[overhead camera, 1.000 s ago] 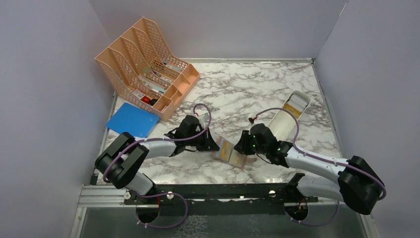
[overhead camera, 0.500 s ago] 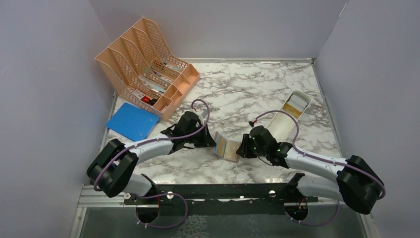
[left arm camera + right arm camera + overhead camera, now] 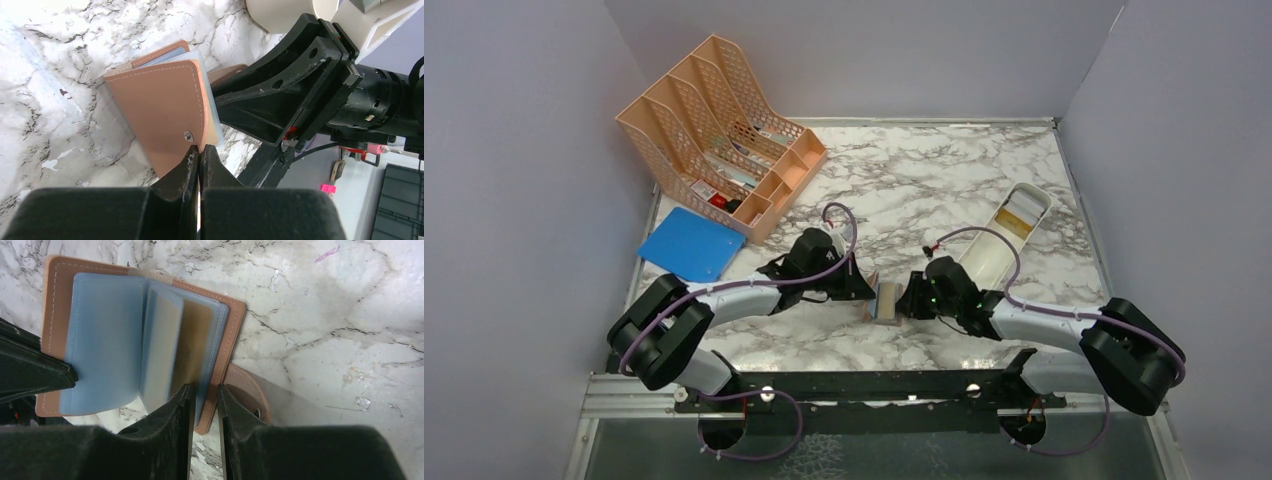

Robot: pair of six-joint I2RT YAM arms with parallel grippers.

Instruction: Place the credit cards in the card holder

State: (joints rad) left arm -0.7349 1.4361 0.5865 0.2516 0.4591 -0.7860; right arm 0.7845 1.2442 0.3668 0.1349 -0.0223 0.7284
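Observation:
The pinkish-tan card holder (image 3: 889, 303) stands half-folded on the marble between my two grippers. My left gripper (image 3: 869, 293) is shut on the edge of one cover (image 3: 160, 105), beside its snap stud, as the left wrist view (image 3: 200, 150) shows. My right gripper (image 3: 907, 300) is shut on the other cover and a blue sleeve, as the right wrist view (image 3: 205, 390) shows. A gold credit card (image 3: 192, 347) sits in a light blue sleeve, with a greyish one (image 3: 160, 347) beside it. The snap tab (image 3: 250, 390) lies on the table.
A white oblong tray (image 3: 994, 250) lies behind the right arm, with flat whitish and yellowish pieces (image 3: 1022, 207) at its far end. A peach mesh organiser (image 3: 714, 130) stands at the back left. A blue folder (image 3: 692, 243) lies in front of it.
The left gripper has moved slightly toward the right one. The card holder, spread open a second ago, has folded up partway between them.

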